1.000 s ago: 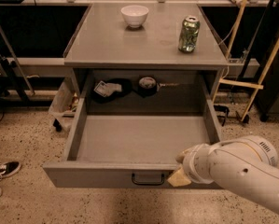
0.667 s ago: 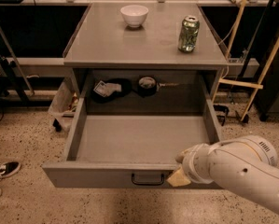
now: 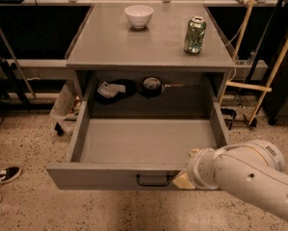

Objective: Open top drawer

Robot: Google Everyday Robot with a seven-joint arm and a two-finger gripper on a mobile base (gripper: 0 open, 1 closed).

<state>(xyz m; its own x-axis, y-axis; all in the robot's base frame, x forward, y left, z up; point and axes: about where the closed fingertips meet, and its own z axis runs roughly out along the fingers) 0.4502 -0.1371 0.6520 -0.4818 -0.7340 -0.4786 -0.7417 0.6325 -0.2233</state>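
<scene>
The top drawer (image 3: 95,176) is a wide grey tray pulled far out of the grey cabinet (image 3: 148,47), and dark objects lie at the back of the tray. Its small black loop handle (image 3: 153,180) sits mid-front. My gripper (image 3: 183,180) is at the drawer's front edge, just right of the handle, at the end of my thick white arm (image 3: 249,177) that comes in from the lower right. The arm hides the right end of the drawer front. No other drawers show.
A white bowl (image 3: 138,16) and a green can (image 3: 195,34) stand on the cabinet top. Dark objects (image 3: 112,89) lie in the shaded back part of the drawer. Shoes (image 3: 1,175) are on the floor at left. Wooden poles (image 3: 273,71) lean at right.
</scene>
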